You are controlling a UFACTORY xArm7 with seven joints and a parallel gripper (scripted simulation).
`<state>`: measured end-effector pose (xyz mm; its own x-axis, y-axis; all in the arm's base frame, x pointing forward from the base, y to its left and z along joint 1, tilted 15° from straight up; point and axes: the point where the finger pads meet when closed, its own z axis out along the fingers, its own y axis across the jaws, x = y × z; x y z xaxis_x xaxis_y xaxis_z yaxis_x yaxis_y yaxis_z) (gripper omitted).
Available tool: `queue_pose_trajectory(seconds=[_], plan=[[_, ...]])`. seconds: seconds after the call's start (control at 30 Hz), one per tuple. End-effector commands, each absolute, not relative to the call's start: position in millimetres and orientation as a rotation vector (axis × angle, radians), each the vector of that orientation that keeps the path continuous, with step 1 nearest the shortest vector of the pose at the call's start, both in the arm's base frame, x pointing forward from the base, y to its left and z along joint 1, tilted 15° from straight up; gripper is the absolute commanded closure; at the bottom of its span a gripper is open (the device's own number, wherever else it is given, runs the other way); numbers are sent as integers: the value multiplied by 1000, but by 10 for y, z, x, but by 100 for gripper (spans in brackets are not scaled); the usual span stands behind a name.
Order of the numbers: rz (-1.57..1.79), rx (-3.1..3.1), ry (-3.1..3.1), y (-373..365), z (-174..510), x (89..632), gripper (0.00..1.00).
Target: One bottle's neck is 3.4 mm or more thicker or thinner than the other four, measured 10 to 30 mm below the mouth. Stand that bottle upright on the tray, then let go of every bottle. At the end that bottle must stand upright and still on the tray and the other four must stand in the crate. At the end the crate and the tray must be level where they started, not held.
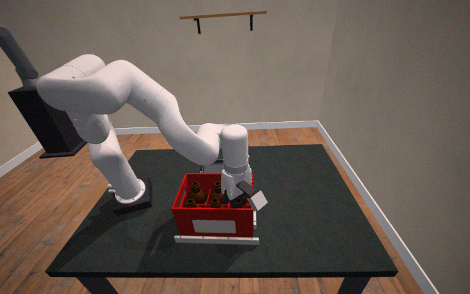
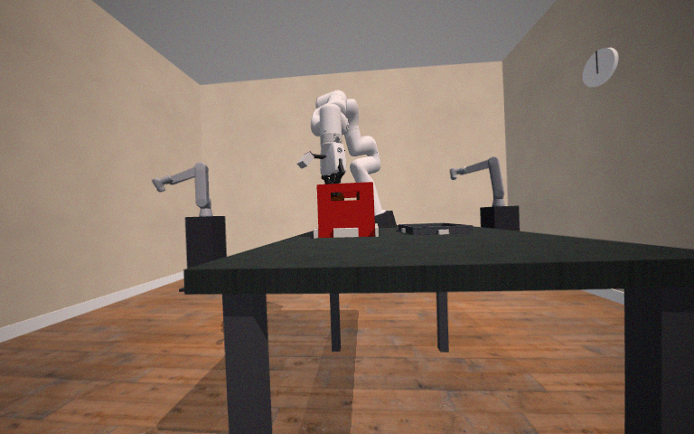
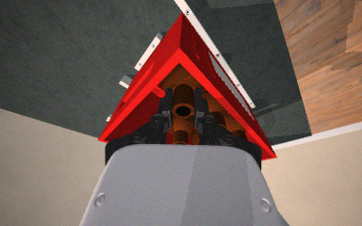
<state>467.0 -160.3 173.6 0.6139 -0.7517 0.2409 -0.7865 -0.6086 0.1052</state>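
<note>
My gripper (image 1: 233, 201) (image 2: 332, 180) (image 3: 183, 96) points down into the red crate (image 1: 179, 222) (image 2: 345, 217) (image 3: 189, 40). It is shut on the neck of a brown bottle (image 1: 239, 202) (image 3: 184, 89) in the crate's front right corner, as the top camera sees it. The open mouth of this bottle shows between the fingers in the wrist view. Two other bottles (image 1: 191, 203) (image 1: 215, 203) stand in the front row and two (image 1: 196, 193) (image 1: 217, 190) in the back row. The dark tray (image 2: 418, 230) is behind the crate in the top view, mostly hidden there.
White strips (image 1: 216, 239) (image 2: 345, 232) (image 3: 218, 56) lie along the foot of the crate on the dark table (image 1: 311, 222). The crate's walls and red dividers stand close around the fingers. A small light block sticks out from the gripper's side.
</note>
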Motion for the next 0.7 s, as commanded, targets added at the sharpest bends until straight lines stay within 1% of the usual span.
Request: queue_pose_trajectory(seconds=[0.0,0.67], plan=[[262,2639,-1272,-1589,1784,4683,100],[262,2639,-1272,-1518,1980,4678,100]])
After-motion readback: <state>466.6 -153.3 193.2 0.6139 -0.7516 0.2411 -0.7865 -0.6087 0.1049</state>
